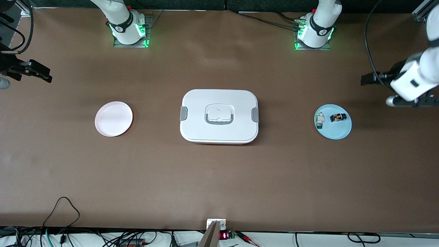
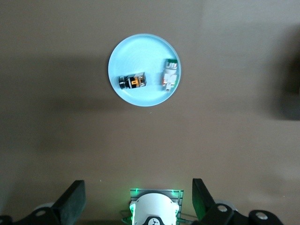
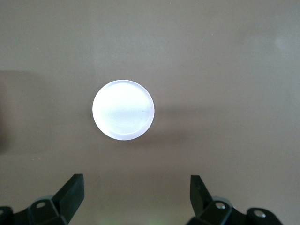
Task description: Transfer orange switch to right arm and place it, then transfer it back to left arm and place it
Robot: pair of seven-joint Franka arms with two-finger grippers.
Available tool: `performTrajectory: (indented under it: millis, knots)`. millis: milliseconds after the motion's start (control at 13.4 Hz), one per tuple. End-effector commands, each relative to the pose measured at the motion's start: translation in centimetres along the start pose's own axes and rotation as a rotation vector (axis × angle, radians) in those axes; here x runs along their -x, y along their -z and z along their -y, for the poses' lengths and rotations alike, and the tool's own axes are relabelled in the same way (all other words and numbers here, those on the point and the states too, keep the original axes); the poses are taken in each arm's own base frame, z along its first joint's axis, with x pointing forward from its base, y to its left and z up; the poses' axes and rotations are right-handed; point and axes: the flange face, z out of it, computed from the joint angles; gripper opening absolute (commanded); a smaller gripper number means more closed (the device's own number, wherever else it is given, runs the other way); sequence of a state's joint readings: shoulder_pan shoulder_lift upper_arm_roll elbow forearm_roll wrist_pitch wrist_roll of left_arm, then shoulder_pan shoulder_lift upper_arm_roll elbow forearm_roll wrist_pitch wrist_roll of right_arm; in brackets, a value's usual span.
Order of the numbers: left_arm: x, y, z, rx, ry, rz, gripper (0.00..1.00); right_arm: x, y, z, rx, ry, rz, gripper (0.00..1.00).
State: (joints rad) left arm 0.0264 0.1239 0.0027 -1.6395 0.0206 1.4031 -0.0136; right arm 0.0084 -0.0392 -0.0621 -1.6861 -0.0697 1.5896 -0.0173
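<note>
Front view alone shows the box [image 1: 219,116]; wrist views show both end effectors released

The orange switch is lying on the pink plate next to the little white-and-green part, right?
Not quite. The orange switch lies on the blue plate, toward the left arm's end of the table, beside the white-and-green part. The front view shows this, and the left wrist view shows both parts on that plate. The pink plate holds nothing.
</note>
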Motion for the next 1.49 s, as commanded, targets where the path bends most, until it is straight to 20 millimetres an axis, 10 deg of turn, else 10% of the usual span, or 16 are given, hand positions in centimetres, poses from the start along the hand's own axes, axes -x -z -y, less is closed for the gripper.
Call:
performTrajectory:
  millis: [0, 894, 1415]
  knots:
    - [-2.3, -2.6, 1.3, -0.002, 0.026, 0.053, 1.00, 0.0, 0.7, 0.2, -0.013, 0.001, 0.004, 1.00]
    - [-5.9, -19.8, 4.6, 0.019, 0.079, -0.071, 1.00, 0.0, 0.7, 0.1, -0.013, 0.000, 0.004, 1.00]
    - [-6.8, -26.1, 5.6, 0.026, 0.084, -0.161, 1.00, 0.0, 0.5, 0.2, -0.013, -0.003, 0.005, 1.00]
